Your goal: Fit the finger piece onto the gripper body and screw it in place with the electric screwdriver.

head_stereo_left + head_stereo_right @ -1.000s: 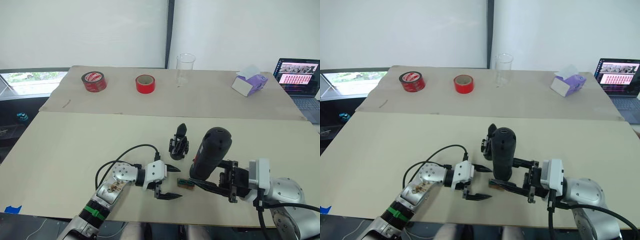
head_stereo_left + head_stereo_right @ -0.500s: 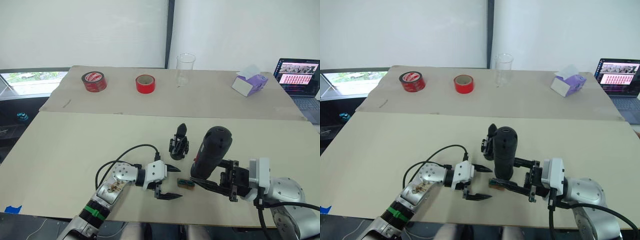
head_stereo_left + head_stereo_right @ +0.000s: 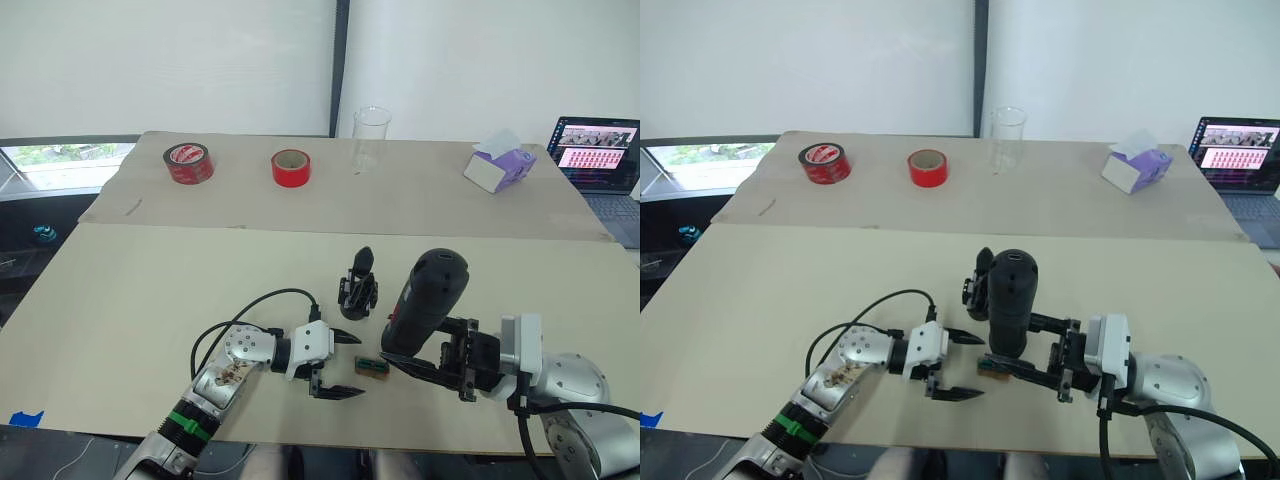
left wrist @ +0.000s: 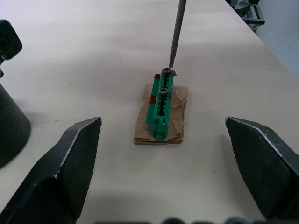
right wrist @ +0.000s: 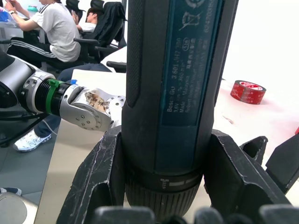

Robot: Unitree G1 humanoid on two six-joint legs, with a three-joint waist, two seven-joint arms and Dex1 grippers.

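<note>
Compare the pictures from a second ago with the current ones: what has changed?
Almost nothing: the right gripper stays shut on the electric screwdriver, its bit on the green block. The left gripper stays open beside it, and the gripper body has not moved.

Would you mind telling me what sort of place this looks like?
Probably a robotics lab or office workroom: a board-covered table with tape rolls, an open laptop beside it, and seated people on office chairs in the background.
</note>
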